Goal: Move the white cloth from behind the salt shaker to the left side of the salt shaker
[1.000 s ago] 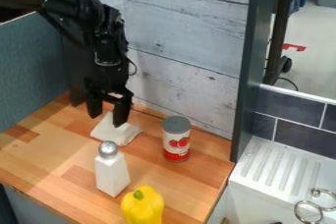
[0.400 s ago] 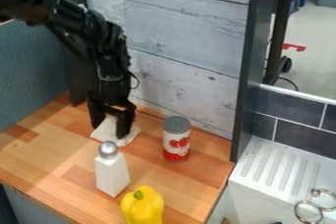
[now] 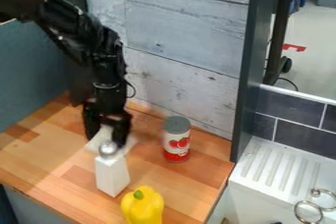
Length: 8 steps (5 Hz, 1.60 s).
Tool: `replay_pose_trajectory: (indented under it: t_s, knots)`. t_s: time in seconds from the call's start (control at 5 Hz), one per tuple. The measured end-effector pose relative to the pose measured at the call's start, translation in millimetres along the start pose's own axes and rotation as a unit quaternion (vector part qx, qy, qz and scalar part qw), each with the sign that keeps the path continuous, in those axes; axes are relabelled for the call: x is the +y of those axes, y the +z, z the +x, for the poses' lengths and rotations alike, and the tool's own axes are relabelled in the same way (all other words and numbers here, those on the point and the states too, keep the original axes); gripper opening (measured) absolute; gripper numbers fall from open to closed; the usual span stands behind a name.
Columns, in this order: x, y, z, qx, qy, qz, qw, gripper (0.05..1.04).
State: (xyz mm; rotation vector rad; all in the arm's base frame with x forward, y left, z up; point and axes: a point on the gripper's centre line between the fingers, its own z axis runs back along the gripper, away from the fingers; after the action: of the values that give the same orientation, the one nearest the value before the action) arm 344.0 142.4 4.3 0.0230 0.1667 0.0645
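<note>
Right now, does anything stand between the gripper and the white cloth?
Nothing visible does: the gripper is right down at the white cloth, its fingers apart. The shaker stands nearer the camera, not between them.

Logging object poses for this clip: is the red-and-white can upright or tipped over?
Upright: the can stands on the wooden counter, its grey end facing up.

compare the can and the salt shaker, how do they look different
The can is round, while the shaker has flat sides. The can has a flat grey top; the shaker's is a silvery dome. The can is white and red, the shaker's body plain white. Both stand upright on the wooden counter.
</note>
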Motion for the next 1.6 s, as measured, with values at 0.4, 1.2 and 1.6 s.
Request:
replay_pose_trajectory:
  t_s: [0.4, 1.2, 1.6]
  knots:
    - [25.5, -12.2, -60.3, 0.09, 0.052, 0.004, 0.9946, 1.004]
    - [46.5, 33.7, -46.0, 0.03, 0.077, -0.021, 0.9963, 1.003]
    - [41.8, 104.3, -50.4, -0.007, 0.071, 0.001, 0.9974, 1.003]
